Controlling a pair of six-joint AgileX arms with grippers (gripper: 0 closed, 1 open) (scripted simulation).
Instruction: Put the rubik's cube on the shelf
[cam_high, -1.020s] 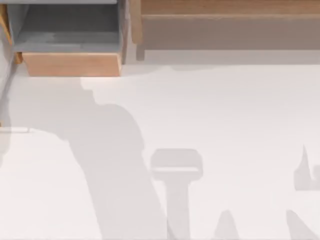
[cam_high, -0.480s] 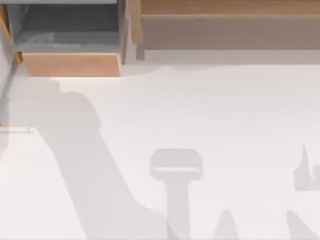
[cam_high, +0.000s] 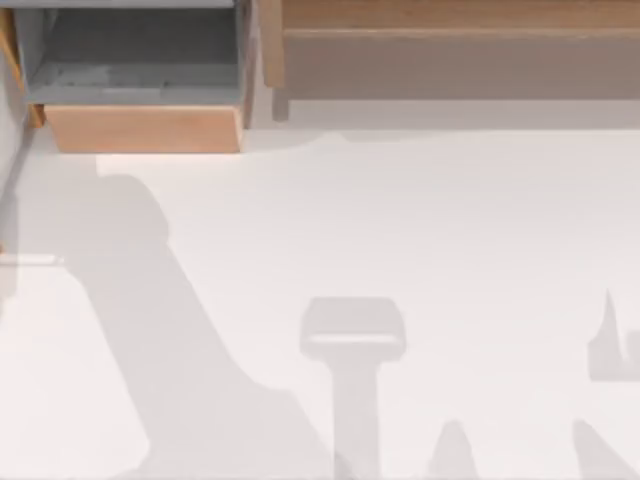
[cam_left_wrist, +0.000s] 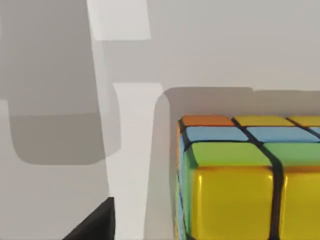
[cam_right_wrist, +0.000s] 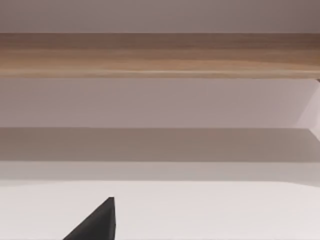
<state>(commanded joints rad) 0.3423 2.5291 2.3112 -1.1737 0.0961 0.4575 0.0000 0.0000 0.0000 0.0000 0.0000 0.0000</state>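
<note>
My left wrist camera sits close over the rubik's cube (cam_left_wrist: 240, 180) on the surface (cam_left_wrist: 220, 45); I can't tell the jaws' state.

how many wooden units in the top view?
2. The small wooden box with a grey inside is at the table's far left; the long shelf runs along the far edge to its right. Others may lie outside the view.

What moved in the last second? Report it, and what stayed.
The broad arm shadow on the white table slid toward the top view's left. The long light-brown wooden shelf, the smaller wooden box with grey inside and the other shadows stayed put.
</note>
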